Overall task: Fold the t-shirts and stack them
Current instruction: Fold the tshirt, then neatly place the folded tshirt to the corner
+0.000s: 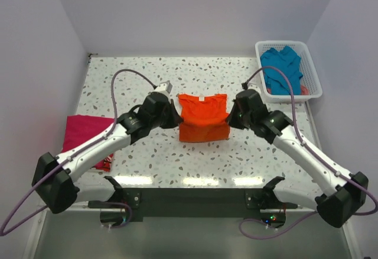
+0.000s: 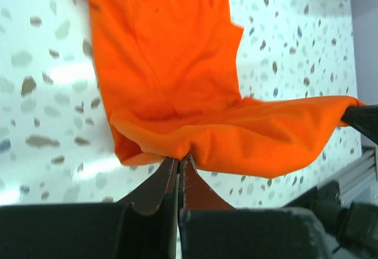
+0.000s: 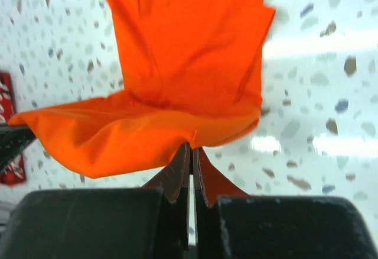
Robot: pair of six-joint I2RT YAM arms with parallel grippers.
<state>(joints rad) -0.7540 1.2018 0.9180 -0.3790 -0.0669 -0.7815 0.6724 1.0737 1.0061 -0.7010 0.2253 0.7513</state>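
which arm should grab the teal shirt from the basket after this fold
Right, probably: the teal shirt lies in the basket at far right, nearer the right gripper; the left gripper is across the orange shirt.

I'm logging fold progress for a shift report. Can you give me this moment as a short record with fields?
orange t-shirt: centre of table, collar end flat, near edge raised off the surface
left end effector: shut on the raised edge's left corner
right end effector: shut on the raised edge's right corner
magenta t-shirt: at the table's left edge, partly hidden by the left arm
teal t-shirt: crumpled in the white basket, far right
fold stage: raised edge stretched between both end effectors, not yet laid down
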